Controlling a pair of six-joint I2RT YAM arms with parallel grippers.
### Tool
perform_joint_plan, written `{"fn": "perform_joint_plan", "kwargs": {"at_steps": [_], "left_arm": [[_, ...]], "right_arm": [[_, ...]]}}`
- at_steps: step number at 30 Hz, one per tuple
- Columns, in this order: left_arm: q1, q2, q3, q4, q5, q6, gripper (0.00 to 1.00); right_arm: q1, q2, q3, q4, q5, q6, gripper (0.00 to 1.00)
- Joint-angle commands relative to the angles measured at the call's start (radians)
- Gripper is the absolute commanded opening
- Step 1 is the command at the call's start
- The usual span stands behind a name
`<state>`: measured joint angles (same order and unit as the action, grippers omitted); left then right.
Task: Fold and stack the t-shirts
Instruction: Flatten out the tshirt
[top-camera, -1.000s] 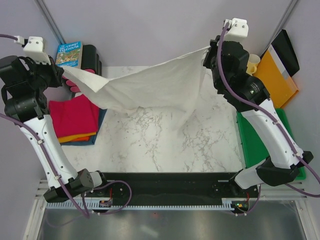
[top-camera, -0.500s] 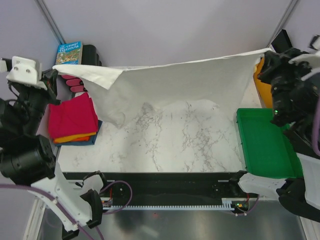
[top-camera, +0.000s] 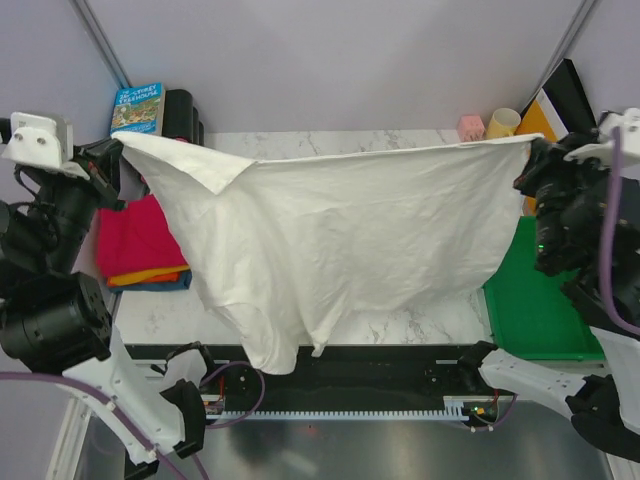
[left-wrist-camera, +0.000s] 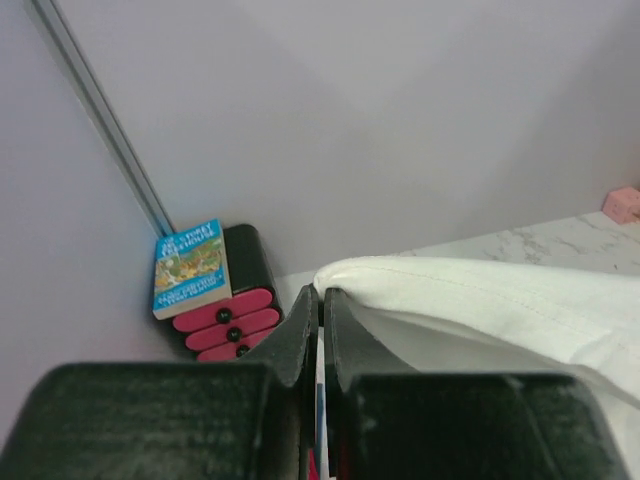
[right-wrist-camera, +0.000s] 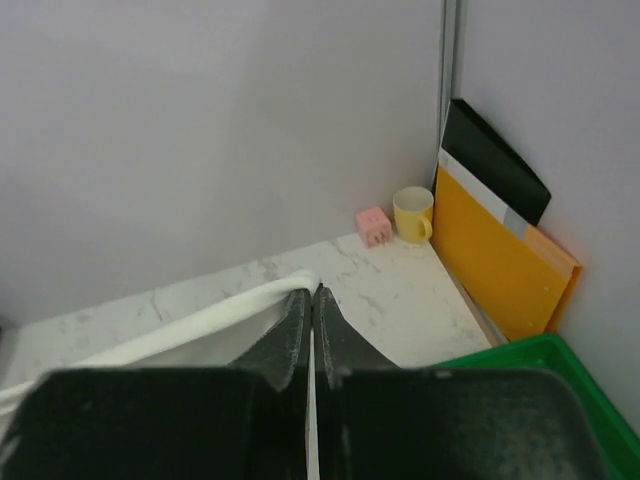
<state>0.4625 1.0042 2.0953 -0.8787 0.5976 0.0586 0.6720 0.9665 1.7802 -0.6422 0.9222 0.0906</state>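
Green tray (top-camera: 520, 310) at right edge of table (top-camera: 430, 322), partly hidden behind cloth and right arm; contents not discernible. Yellow cup (top-camera: 503, 122) upright at far right corner, just beside pink cube (top-camera: 470, 126); inside of cup not visible.

Cream-white shirt (top-camera: 340, 240) held up off table, long axis left-right. Top edge taut between both grippers, body hanging toward near edge, lowest flap over black rail (top-camera: 380, 365). Left gripper (left-wrist-camera: 321, 295) clamped on top left corner, right gripper (right-wrist-camera: 312, 295) clamped on top right corner; fingers pressed together on cloth in both wrist views.

Folded magenta shirt (top-camera: 135, 240) on orange shirt (top-camera: 145, 276) on blue shirt (top-camera: 165, 286) at left, just beside hanging cloth.

Versus half a second ago: top edge nearer, cloth lifted off marble and now covering most of it; cup and cube uncovered; folded stack unmoved.
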Motion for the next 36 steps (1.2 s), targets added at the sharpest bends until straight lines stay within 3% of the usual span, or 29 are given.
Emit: {"fn": "perform_joint_plan", "kwargs": {"at_steps": [1, 4, 7, 11, 16, 22, 30, 36], "left_arm": [[0.002, 0.115, -0.132, 0.035, 0.002, -0.049, 0.02], [-0.024, 0.175, -0.24, 0.098, -0.057, -0.026, 0.02], [-0.149, 0.234, -0.32, 0.147, -0.222, 0.056, 0.02], [-0.332, 0.325, -0.393, 0.265, -0.37, 0.122, 0.02], [-0.404, 0.586, -0.252, 0.279, -0.438, 0.101, 0.02], [-0.447, 0.802, -0.12, 0.303, -0.501, 0.104, 0.02], [-0.45, 0.979, -0.002, 0.322, -0.544, 0.116, 0.02], [-0.45, 0.941, 0.084, 0.319, -0.564, 0.092, 0.02]], "right_arm": [[-0.009, 0.014, -0.188, 0.041, 0.03, 0.047, 0.0], [-0.113, 0.06, -0.298, 0.079, -0.092, 0.093, 0.0], [-0.251, 0.133, -0.385, 0.13, -0.216, 0.15, 0.0], [-0.343, 0.283, -0.389, 0.188, -0.273, 0.195, 0.0], [-0.471, 0.475, -0.283, 0.222, -0.352, 0.25, 0.0], [-0.505, 0.708, -0.136, 0.227, -0.375, 0.255, 0.0], [-0.514, 0.937, 0.028, 0.223, -0.407, 0.255, 0.0], [-0.514, 0.908, 0.079, 0.236, -0.468, 0.274, 0.0]]}}
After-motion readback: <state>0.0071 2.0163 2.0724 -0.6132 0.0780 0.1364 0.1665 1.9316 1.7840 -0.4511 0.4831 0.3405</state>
